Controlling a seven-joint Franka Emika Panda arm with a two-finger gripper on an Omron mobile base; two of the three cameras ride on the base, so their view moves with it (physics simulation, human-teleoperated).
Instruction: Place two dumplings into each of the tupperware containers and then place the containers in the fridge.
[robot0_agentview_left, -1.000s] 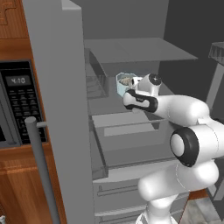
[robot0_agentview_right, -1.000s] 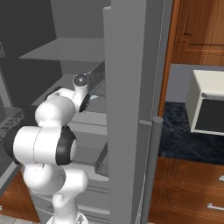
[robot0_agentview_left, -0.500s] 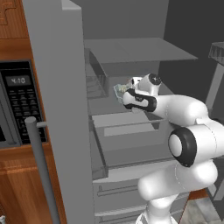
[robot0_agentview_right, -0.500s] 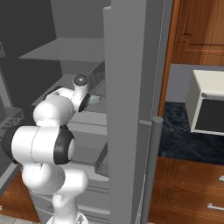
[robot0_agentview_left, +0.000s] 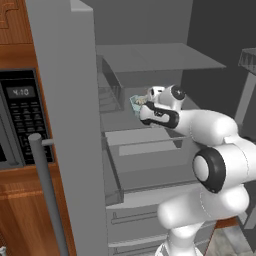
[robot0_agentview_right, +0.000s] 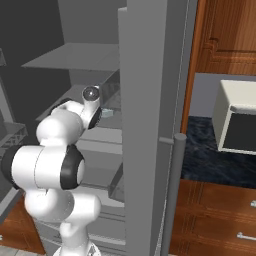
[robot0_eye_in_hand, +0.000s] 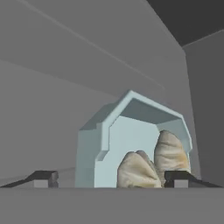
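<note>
Container (robot0_eye_in_hand: 131, 140) with two dumplings (robot0_eye_in_hand: 151, 164) — between open pincer (robot0_eye_in_hand: 111, 177) fingertips.

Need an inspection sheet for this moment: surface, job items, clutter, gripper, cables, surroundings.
Surface: grey fridge shelf, container resting on it.
Job's things: pale-blue tupperware container on the shelf, two dumplings inside; fridge open.
Clutter: nothing seen.
Grippers: gripper open, fingertips either side of the container's near end, not clamped.
Cables: nothing seen.
Surroundings: microwave in wood cabinets left of the fridge; white appliance on a dark counter to the right.
</note>
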